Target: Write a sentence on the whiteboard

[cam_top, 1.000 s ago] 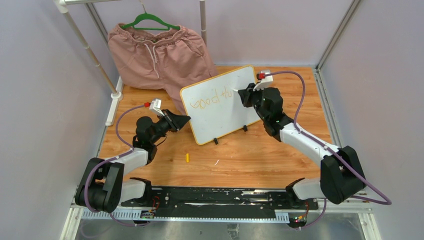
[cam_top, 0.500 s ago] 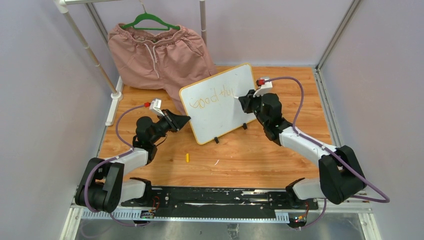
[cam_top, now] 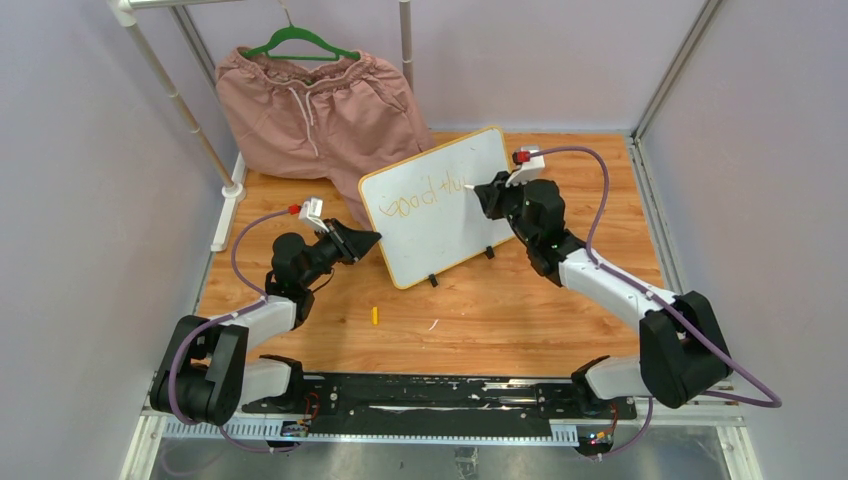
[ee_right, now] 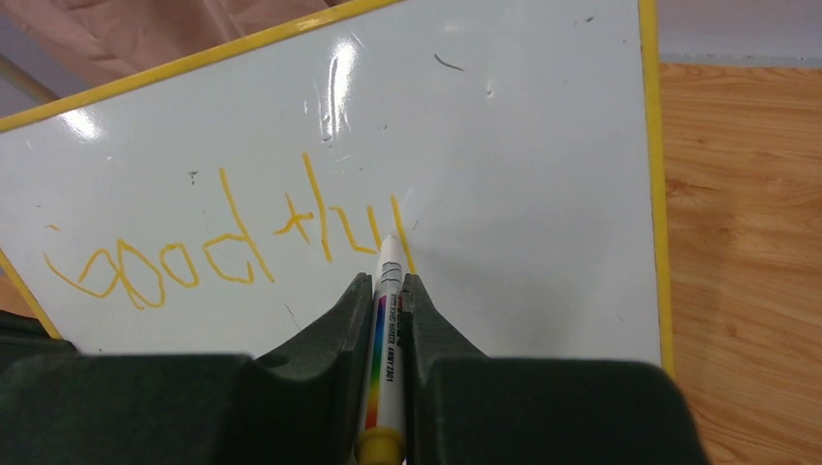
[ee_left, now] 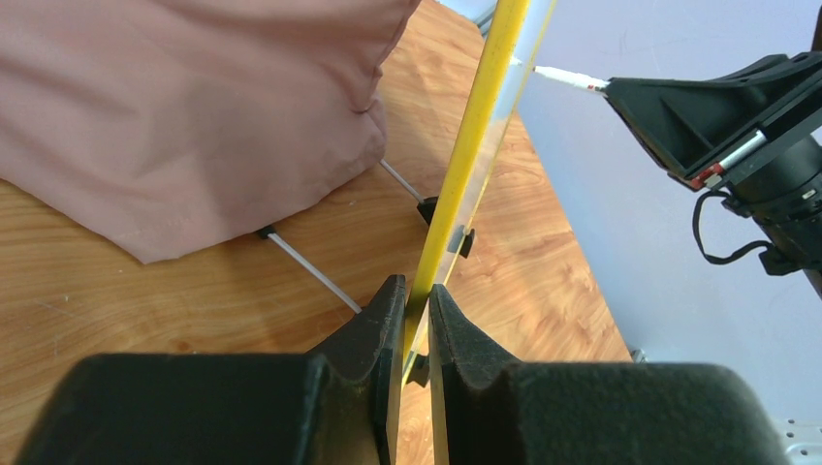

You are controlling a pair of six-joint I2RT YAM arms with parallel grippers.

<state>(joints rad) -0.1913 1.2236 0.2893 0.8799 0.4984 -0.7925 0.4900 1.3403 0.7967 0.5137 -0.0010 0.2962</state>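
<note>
The whiteboard (cam_top: 440, 240) stands tilted on the wooden table, its yellow frame edge (ee_left: 475, 145) running up the left wrist view. My left gripper (cam_top: 372, 238) (ee_left: 417, 295) is shut on the board's lower left edge. My right gripper (cam_top: 478, 190) (ee_right: 388, 281) is shut on a white marker (ee_right: 386, 339) with a rainbow stripe and a yellow end. The marker's tip is just off the board (ee_right: 523, 145), at the last stroke of the writing. The sentence (ee_right: 233, 242) (cam_top: 425, 195) reads "good" plus a few orange strokes like "th" and one more vertical line.
Pink shorts (cam_top: 315, 100) on a green hanger hang from a white rack at the back left, close behind the board. A small yellow cap (cam_top: 375, 315) lies on the table in front of it. Two black clip feet (cam_top: 432, 282) hold the board's lower edge.
My right gripper has moved the marker down and back up on the board, adding another orange stroke after "th". The left gripper has kept its hold and place.
</note>
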